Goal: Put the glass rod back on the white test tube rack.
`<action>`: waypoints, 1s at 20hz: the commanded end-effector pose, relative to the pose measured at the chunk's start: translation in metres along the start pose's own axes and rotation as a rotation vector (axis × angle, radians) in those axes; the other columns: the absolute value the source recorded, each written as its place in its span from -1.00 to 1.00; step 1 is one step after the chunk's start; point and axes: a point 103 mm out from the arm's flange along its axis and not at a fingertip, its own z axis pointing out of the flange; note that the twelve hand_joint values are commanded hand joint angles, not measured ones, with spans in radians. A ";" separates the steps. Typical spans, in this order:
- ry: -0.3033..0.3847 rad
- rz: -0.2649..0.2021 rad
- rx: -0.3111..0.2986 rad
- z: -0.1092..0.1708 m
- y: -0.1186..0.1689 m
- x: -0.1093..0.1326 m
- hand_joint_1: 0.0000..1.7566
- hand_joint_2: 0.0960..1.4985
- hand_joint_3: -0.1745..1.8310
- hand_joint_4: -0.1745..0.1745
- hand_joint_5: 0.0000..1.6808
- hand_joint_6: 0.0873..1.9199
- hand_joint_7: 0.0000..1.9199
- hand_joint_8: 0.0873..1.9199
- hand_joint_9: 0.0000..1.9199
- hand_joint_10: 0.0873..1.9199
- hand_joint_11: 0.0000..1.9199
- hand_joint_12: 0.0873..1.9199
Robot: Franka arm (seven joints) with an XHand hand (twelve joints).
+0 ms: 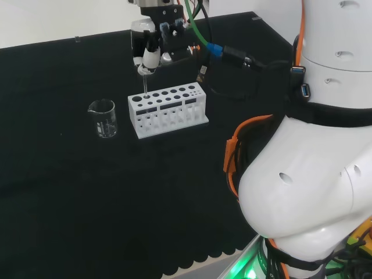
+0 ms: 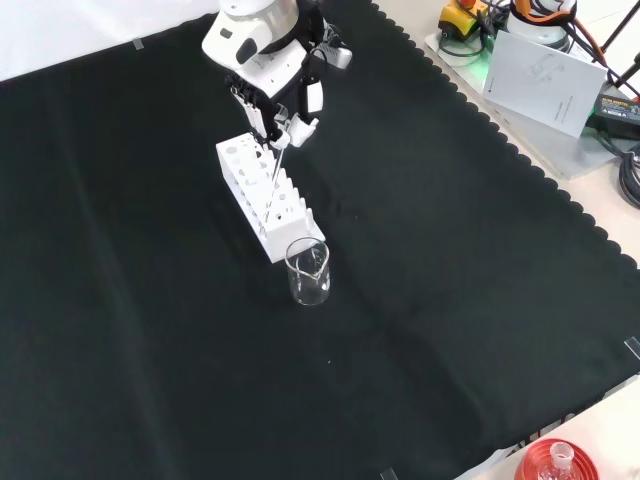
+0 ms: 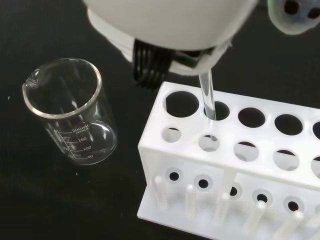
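Hand (image 1: 148,55) pinches glass rod (image 3: 207,95), its tip apparently entering a hole of white rack (image 1: 168,110); fingertips blurred.

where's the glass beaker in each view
head view: glass beaker left of centre, left of the white test tube rack.
front view: beaker near centre, just below the rack's near end.
wrist view: beaker beside the rack's end.
shared landmark: the rack.
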 end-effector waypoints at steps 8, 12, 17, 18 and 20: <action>0.004 -0.006 0.014 0.008 0.011 0.001 0.51 -0.36 -0.02 -1.00 0.59 -0.44 0.46 -0.49 0.84 -0.76 0.70 -0.55; 0.012 -0.004 0.011 0.009 0.014 -0.001 0.51 -0.36 -0.02 -1.00 0.59 -0.44 0.46 -0.49 0.84 -0.76 0.70 -0.55; 0.019 0.005 0.005 0.009 0.014 -0.006 0.51 -0.36 -0.02 -1.00 0.59 -0.44 0.46 -0.49 0.84 -0.76 0.70 -0.55; 0.024 0.007 0.001 0.009 0.014 -0.006 0.51 -0.36 -0.02 -1.00 0.59 -0.44 0.46 -0.49 0.84 -0.76 0.70 -0.55; 0.042 0.007 -0.008 0.008 0.014 -0.008 0.52 -0.44 0.07 -1.00 0.54 -0.40 0.55 -0.55 0.85 -0.75 0.71 -0.55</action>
